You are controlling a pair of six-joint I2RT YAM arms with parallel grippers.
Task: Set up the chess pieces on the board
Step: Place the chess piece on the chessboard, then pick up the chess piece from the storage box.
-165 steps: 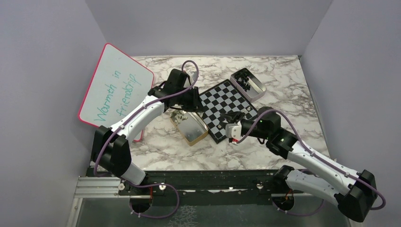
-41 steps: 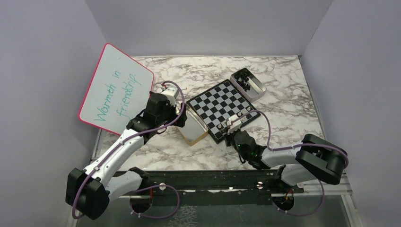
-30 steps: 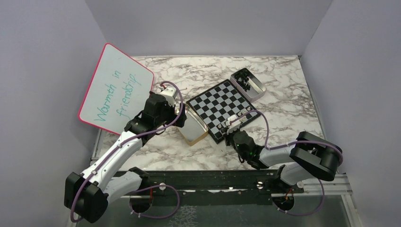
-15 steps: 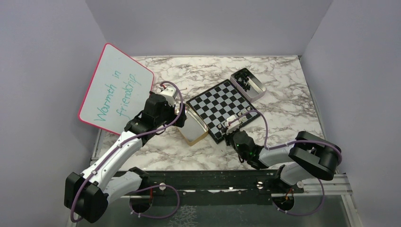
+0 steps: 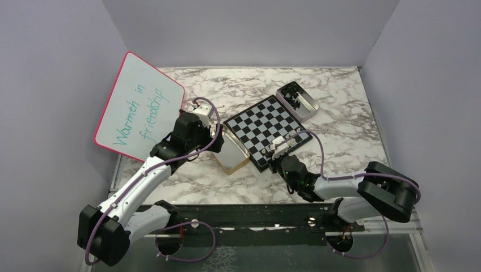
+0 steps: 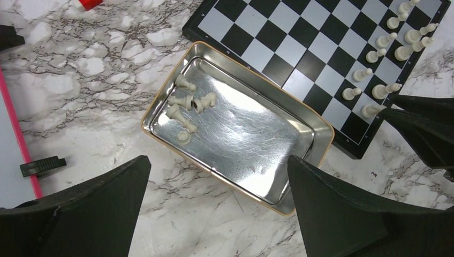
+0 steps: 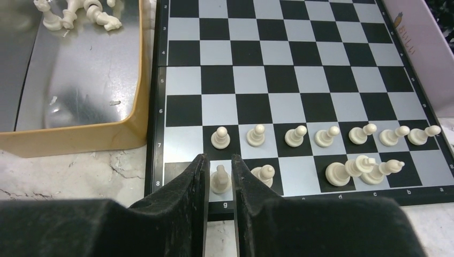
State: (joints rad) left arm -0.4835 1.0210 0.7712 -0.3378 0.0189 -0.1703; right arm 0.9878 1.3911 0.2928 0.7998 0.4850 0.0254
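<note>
The white chess piece (image 7: 220, 179) being set down stands in the near row of the board (image 7: 289, 69) between the right gripper's (image 7: 219, 160) jaws, too close to tell if they pinch it, so next it should lift straight up, while the wide-open left gripper (image 6: 218, 160) hangs over the tin (image 6: 251, 139).

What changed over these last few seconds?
The right gripper came down from above the board to its near edge; its jaws now flank a white piece on the nearest row, grip unclear. The left gripper drew back from the board and hovers open over the gold tin. Board, gold tin, other tin and whiteboard stayed put.
</note>
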